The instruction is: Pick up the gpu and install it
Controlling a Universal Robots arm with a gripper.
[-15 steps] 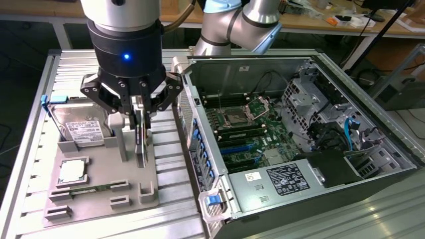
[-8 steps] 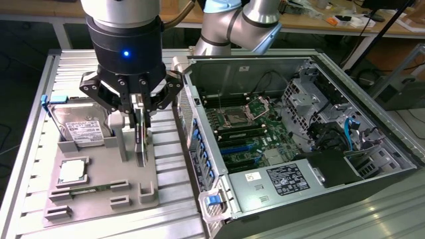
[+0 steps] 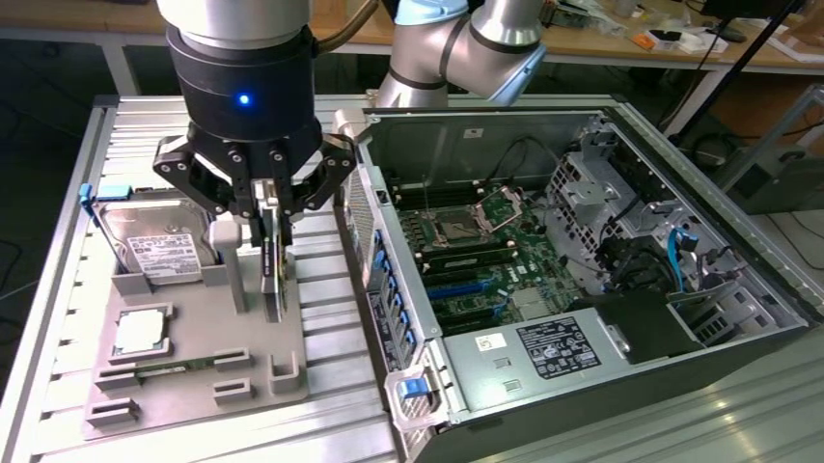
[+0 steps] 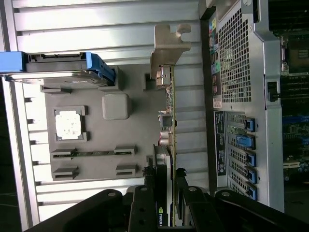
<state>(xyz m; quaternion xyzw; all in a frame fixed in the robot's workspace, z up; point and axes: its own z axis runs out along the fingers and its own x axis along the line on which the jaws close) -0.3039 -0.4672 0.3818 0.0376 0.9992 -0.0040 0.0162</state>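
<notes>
The gpu (image 3: 273, 275) stands on edge at the grey holder tray (image 3: 309, 338), gripped between the two black fingers of the claw (image 3: 264, 193), which is closed narrow on the card's upper edge. In the wrist view the gpu (image 4: 169, 121) shows edge-on, with its silver bracket (image 4: 169, 48) at the far end and an Nvidia mark (image 4: 161, 215) by the claw (image 4: 166, 181). Beside it on the tray lie the hard drive (image 3: 161, 251), whose white label is too small to read, a processor (image 3: 139, 333) and a memory stick (image 3: 168, 369). The open computer case (image 3: 721, 289) lies just beside the tray on the ribbed desk (image 3: 142, 125), motherboard (image 3: 477, 260) exposed.
</notes>
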